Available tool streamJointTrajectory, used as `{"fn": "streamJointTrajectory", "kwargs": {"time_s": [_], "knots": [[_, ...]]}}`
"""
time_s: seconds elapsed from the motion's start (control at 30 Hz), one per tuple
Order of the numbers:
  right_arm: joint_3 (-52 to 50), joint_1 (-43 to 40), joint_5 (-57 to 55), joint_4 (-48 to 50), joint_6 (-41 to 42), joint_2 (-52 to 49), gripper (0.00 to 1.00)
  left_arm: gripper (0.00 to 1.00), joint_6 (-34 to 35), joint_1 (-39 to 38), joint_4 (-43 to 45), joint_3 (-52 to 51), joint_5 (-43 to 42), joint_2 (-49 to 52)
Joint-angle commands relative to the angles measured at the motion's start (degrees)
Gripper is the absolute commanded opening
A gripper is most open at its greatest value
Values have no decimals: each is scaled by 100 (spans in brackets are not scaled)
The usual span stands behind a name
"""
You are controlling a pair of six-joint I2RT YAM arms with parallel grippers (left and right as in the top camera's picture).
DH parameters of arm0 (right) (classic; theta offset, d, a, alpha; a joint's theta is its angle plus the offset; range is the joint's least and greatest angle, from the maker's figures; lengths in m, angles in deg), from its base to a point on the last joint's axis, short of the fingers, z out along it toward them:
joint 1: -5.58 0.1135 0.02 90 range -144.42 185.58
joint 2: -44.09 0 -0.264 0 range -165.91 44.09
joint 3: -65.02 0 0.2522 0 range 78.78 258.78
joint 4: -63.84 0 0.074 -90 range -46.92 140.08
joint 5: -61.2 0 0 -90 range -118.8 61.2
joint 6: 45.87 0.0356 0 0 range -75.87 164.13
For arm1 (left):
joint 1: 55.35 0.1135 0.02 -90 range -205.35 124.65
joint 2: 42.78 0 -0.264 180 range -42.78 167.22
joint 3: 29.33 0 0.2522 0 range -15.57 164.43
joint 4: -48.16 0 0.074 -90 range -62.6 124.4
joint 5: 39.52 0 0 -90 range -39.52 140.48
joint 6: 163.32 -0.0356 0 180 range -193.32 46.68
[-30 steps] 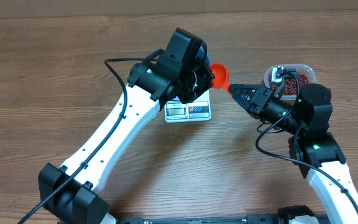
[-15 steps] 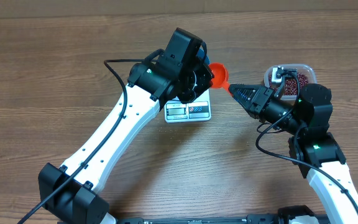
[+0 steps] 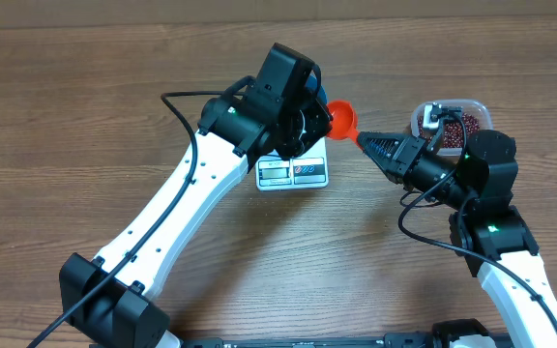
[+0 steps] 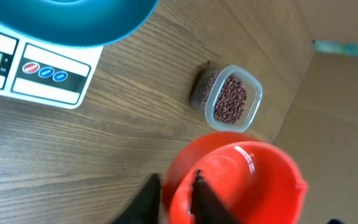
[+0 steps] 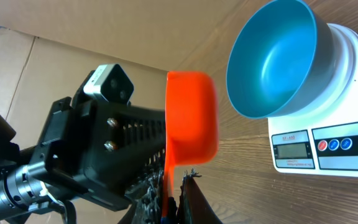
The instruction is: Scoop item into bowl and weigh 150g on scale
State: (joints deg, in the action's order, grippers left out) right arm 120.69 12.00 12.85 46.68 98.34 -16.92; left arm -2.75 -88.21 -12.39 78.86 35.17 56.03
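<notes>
An orange scoop hangs empty between my two grippers, just right of the blue bowl standing on the white scale. My right gripper is shut on the scoop's thin handle, with the cup above its fingers. Around the cup's rim sits my left gripper, one finger inside and one outside, its jaws slightly parted. The item, small red-brown beans, lies in a clear plastic container to the right. In the overhead view my left arm hides most of the bowl, which is empty.
A cardboard wall stands beyond the bean container at the table's far edge. A black cable loops off the left arm. The right arm's body sits just in front of the container.
My right gripper has closed onto the scoop's handle. The left jaws have loosened on the rim. The scoop has nudged slightly to the right.
</notes>
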Motion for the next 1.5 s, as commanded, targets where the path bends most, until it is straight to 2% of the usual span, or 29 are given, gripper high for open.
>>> {"fn": "streamJointTrajectory", "kwargs": {"time_s": [0.0,0.13,0.23,0.3,0.5,0.6,0.73,0.97,1.17,1.27,1.33,1.4,1.47], "knots": [[92,-15,-50,13,48,63,4,38,-28,63,33,33,118,20],[92,-17,-72,13,44,63,4,63,-142,138,33,35,240,20],[92,-17,-116,9,-70,63,4,68,-649,330,33,35,219,15],[92,-68,-118,-37,-92,63,4,69,-1204,459,33,35,186,9],[94,-461,-109,-546,-452,63,4,66,-3469,820,28,35,-238,-4],[173,-682,-111,-966,-743,63,4,66,-4291,885,22,35,-363,-15],[584,-944,-192,-1891,-1327,63,4,66,-4876,885,0,87,-354,-37],[1582,-1331,-791,-3657,-2293,63,4,67,-5497,883,-520,535,-2,-37],[2026,-1648,-1231,-4441,-2691,63,4,67,-6028,789,-1003,774,90,-37],[2033,-1832,-1314,-4607,-2796,61,4,63,-6054,678,-1150,772,164,-22],[2033,-1939,-1519,-4736,-2809,61,4,54,-6052,570,-1224,769,256,2],[2033,-2006,-1665,-4824,-2885,61,4,36,-6046,476,-1276,763,323,33],[2031,-2022,-1858,-4903,-2883,61,4,22,-6026,382,-1290,728,398,57]]}}
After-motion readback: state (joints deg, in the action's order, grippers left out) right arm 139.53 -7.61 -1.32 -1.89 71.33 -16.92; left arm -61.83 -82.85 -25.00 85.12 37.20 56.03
